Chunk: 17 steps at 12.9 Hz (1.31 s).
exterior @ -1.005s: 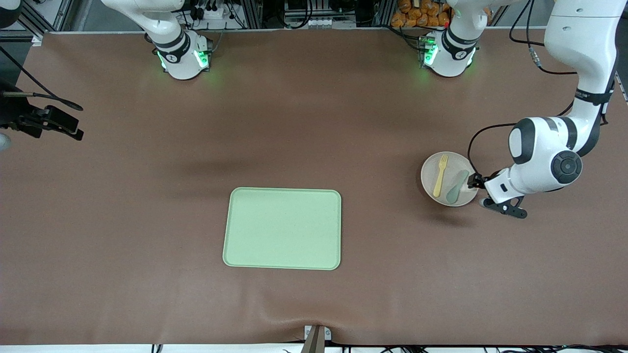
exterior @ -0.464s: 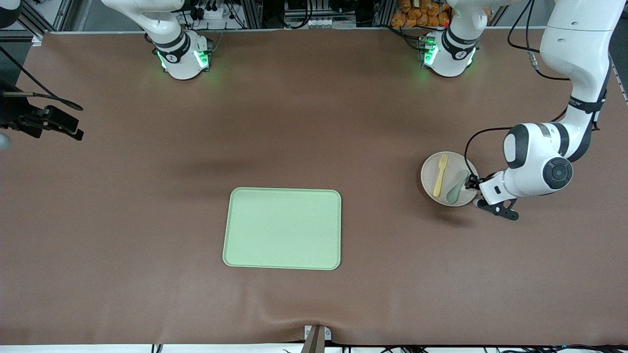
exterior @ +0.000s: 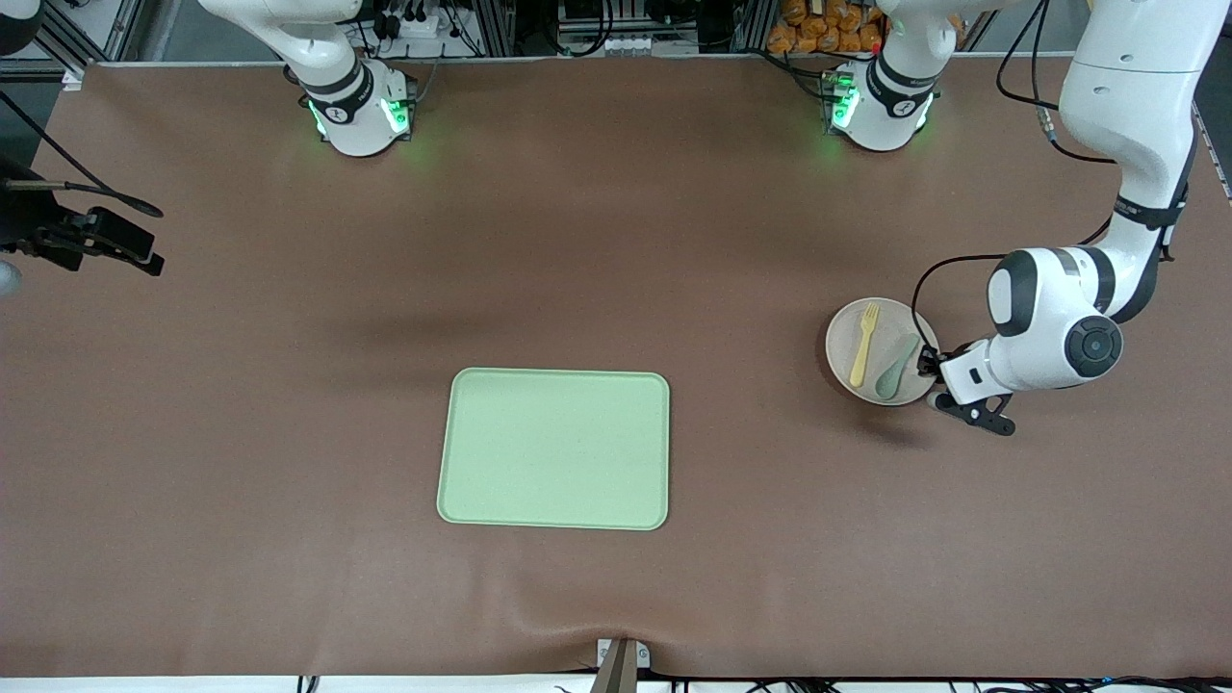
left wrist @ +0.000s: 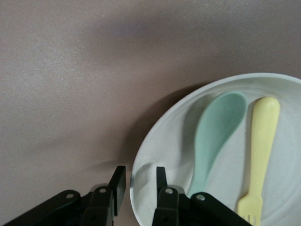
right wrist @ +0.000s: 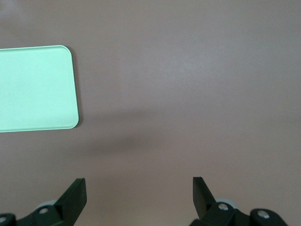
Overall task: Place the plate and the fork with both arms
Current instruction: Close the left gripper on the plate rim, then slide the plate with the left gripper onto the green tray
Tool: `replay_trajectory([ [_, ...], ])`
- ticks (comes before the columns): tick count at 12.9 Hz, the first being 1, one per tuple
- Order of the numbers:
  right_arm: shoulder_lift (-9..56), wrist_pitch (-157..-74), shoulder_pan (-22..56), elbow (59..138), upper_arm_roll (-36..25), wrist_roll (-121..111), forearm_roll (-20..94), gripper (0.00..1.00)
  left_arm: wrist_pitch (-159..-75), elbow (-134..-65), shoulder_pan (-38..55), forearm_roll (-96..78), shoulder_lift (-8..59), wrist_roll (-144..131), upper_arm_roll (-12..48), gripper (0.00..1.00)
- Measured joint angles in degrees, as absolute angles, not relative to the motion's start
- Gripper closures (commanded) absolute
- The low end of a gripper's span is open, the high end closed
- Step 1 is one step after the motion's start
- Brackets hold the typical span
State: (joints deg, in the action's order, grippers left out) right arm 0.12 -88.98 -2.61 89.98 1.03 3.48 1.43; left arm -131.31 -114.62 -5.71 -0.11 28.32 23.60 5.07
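Fingers (left wrist: 120,184) of the left gripper (left wrist: 138,188) straddle the rim of the plate (left wrist: 164,146), one outside and one inside, standing narrow with a slim gap on either side of the edge — whether they have bitten yet I cannot tell. That plate sits on the brown table (exterior: 674,241) toward the left arm's end, well apart from the pale green tray (exterior: 553,449), and carries the yellow fork (exterior: 863,342) with a grey-green spoon (exterior: 895,366) just beside it. The right gripper (right wrist: 139,197) hangs over bare table well away from the tray, jaws spread wide and holding nothing; that arm waits. My worry is the hold itself: a pinch on one edge of a shallow plate leaves everything else cantilevered, so a lift would likely tip the unsupported side down. Fork and spoon lie loose and could slide off — or the rim could slip out of a shallow bite. The inner finger is close to the spoon's handle and may nudge it as the jaws come together.
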Motion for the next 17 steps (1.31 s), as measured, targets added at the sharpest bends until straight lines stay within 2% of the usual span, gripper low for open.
replay_trajectory([
  [4,0.12,-88.97,-2.61,89.98,1.03,3.48,1.43,0.00,-131.34,-113.93,-5.98,-0.14,29.12,24.35,5.07,1.00],
  [12,0.12,-88.96,-2.61,89.98,1.03,3.47,1.43,0.00,-130.94,-112.64,-6.06,-2.20,28.87,25.07,5.08,1.00],
  [17,0.12,-88.95,-2.61,89.98,1.03,3.47,1.43,0.00,-122.60,-105.08,-5.61,-12.22,28.95,25.04,5.17,1.00],
])
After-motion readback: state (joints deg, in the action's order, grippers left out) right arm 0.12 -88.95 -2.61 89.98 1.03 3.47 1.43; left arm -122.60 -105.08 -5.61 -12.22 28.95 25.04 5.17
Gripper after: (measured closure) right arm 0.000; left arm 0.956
